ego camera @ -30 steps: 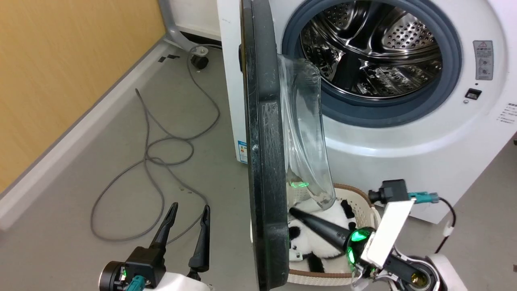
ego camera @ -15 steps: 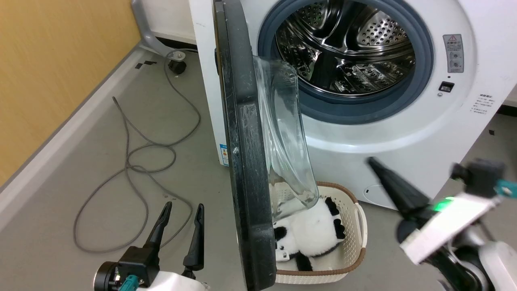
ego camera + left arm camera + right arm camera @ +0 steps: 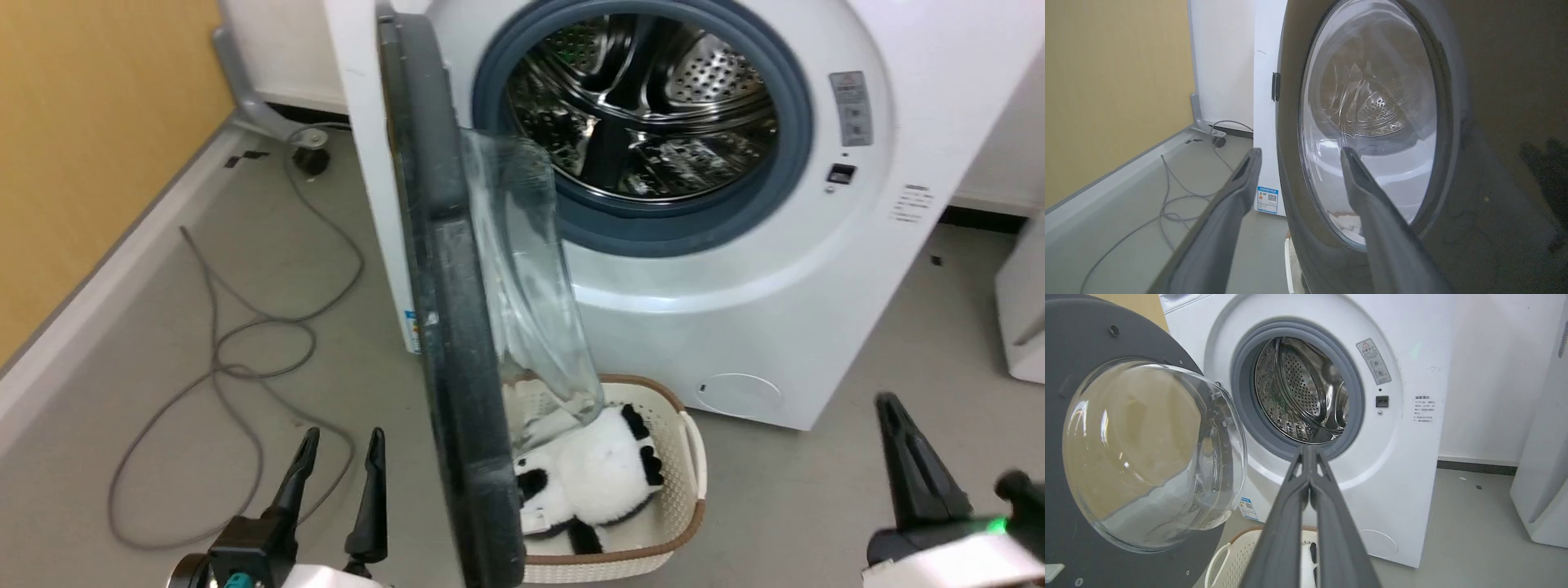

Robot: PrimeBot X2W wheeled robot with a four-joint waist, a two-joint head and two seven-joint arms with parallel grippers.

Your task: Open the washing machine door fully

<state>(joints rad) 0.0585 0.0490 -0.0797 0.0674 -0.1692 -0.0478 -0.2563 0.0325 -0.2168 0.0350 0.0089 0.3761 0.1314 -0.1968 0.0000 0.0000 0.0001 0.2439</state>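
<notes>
The left claw [image 3: 343,437] is held spread wide and empty, just left of the round glossy black washing machine door [image 3: 445,327], which is swung out edge-on, perhaps square to the big white front-loading washing machine [image 3: 735,310]. The right claw [image 3: 888,404] is seen with fingers pressed together, empty.

Grey floor [image 3: 269,269], yellow wall [image 3: 90,147]

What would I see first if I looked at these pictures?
The big black door stands out first: open, edge-on in the middle of the head view, hinged at the left of the white washing machine, its glass bowl bulging to the right. Behind it shines the steel drum, and on the floor below the door sits a basket with a panda toy inside.
</notes>
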